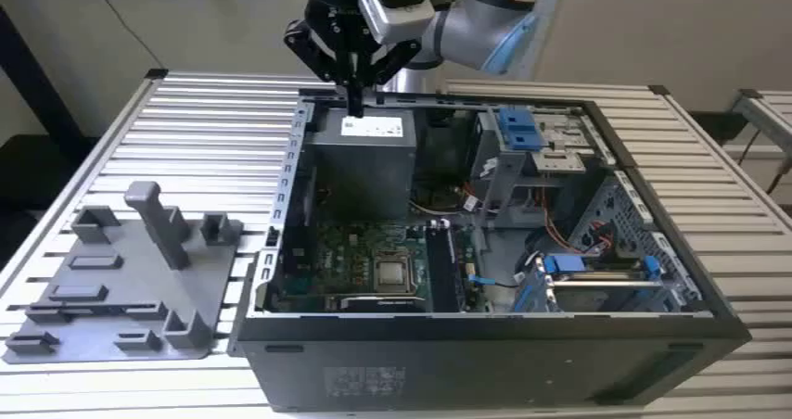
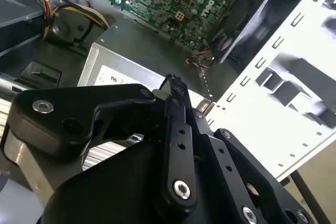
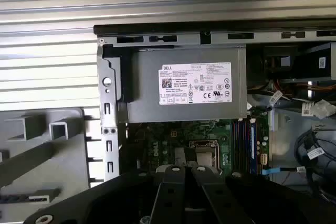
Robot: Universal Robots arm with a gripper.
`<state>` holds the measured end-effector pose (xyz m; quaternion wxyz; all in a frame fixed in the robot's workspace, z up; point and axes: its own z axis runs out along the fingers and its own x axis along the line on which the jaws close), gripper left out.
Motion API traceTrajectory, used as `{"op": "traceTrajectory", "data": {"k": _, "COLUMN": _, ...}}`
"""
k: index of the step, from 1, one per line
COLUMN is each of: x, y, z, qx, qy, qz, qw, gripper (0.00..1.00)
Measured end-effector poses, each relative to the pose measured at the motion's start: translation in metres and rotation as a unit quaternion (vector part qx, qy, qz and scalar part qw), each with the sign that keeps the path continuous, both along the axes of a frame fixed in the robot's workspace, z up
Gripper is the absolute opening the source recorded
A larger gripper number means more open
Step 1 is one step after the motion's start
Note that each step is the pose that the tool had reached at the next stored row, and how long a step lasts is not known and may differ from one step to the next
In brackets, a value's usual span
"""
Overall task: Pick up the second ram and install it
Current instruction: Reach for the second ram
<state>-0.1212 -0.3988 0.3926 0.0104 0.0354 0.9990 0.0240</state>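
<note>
Above slatted table (image 1: 210,113), gripper (image 1: 355,109) hovers over power supply (image 3: 184,85).

An open computer case (image 1: 495,368) is recorded lying on a slatted metal worktop (image 1: 210,132). A grey power supply (image 1: 359,155) with a white label is seated at the end farther from the exterior camera, and next to it a green motherboard (image 1: 334,261) is fitted, on which a square silver processor (image 1: 393,272) is mounted. Blue drive clips (image 1: 520,128) are noted on the drive cage toward the exterior view's right, and bundled cables (image 1: 446,201) are seen between cage and power supply. Beside the case, on the exterior view's left, a grey fixture tray (image 1: 143,285) with an upright post (image 1: 159,222) and several low brackets is laid on the worktop.
</note>
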Motion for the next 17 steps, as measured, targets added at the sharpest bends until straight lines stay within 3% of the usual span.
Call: {"op": "traceTrajectory", "data": {"k": 17, "x": -0.0005, "y": 0.0, "z": 0.0, "qx": 0.0, "qy": 0.0, "qz": 0.0, "qw": 1.0, "gripper": 0.11}}
